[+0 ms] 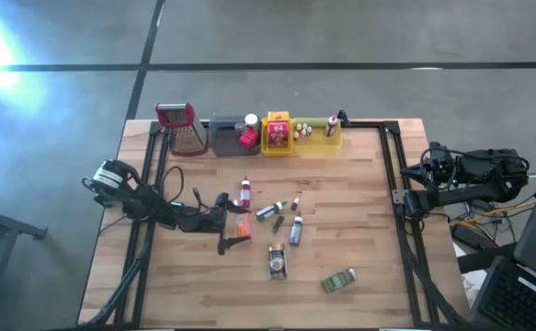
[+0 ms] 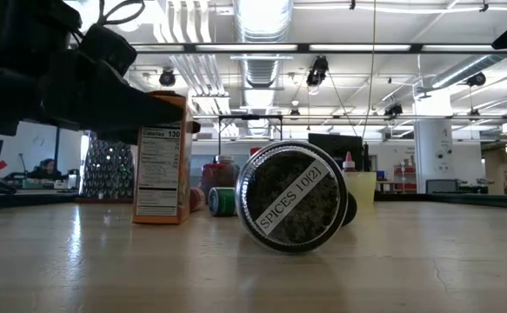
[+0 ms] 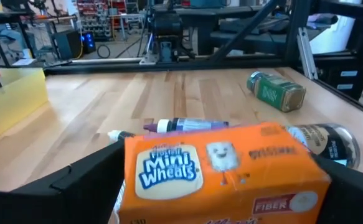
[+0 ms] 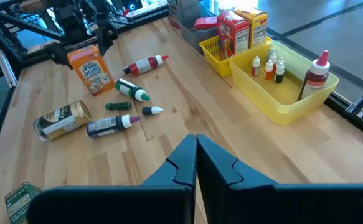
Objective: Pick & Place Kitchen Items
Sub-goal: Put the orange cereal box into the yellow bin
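Observation:
An orange Mini Wheats box (image 3: 225, 174) stands upright on its bottom on the wooden table (image 1: 359, 202), left of centre. My left gripper (image 1: 237, 224) has let go of it and draws back level toward the table's left, open, with one finger on each side of the box. Loose items lie just right of it: a red-capped bottle (image 1: 245, 191), a green bottle (image 1: 268, 211), a purple bottle (image 1: 295, 230), a spice jar (image 2: 292, 196) on its side and a green tin (image 1: 338, 280). My right gripper (image 4: 197, 149) waits shut, raised over the table's right edge. My left gripper's fingers (image 3: 88, 180) stand close along the two narrow sides of the orange box (image 3: 137, 186), level and from the table's left. I cannot tell whether they touch it. The box stands upright on the table.
Along the far edge stand a red-topped metal grater (image 1: 180, 127), a grey tray (image 1: 226, 142), a yellow tray with red boxes (image 1: 278, 145) and a yellow tray with small bottles (image 1: 327, 142). Bare wood shows on the table's right half and near edge.

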### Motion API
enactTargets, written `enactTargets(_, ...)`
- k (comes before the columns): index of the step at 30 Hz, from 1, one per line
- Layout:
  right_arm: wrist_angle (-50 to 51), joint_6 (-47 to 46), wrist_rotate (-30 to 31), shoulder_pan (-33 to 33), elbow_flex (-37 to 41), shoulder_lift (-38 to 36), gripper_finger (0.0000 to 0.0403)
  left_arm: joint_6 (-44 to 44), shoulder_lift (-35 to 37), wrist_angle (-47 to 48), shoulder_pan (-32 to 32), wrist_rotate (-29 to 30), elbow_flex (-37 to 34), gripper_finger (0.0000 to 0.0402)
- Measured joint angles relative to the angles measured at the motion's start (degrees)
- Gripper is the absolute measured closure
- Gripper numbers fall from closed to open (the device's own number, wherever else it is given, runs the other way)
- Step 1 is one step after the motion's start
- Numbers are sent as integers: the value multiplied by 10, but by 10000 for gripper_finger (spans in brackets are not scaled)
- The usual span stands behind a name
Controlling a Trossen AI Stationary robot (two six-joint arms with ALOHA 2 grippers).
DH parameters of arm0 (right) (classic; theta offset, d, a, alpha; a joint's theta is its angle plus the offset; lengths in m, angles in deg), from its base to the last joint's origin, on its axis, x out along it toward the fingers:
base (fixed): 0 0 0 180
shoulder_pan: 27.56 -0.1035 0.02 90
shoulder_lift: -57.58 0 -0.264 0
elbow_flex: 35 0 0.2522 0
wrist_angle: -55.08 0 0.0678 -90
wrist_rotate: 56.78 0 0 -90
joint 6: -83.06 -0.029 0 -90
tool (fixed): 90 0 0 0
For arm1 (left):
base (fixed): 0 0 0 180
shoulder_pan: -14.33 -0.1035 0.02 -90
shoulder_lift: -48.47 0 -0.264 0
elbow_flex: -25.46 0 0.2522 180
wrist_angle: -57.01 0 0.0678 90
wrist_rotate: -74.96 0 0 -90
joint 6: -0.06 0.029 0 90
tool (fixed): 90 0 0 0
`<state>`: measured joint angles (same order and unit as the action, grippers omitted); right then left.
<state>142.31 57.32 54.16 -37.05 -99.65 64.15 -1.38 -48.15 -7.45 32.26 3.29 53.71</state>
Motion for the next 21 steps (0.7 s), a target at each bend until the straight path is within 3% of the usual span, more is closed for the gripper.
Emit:
enactTargets(8, 0, 0, 0, 0, 0, 0, 394, 57, 40, -7, 0, -22, 0, 2)
enactTargets(15, 0, 0, 0, 0, 0, 0, 394, 40, 102, -6, 0, -54, 0, 2)
enactTargets(21, 0, 0, 0, 0, 0, 0, 394, -34, 186, 74, 1, 7, 9, 2)
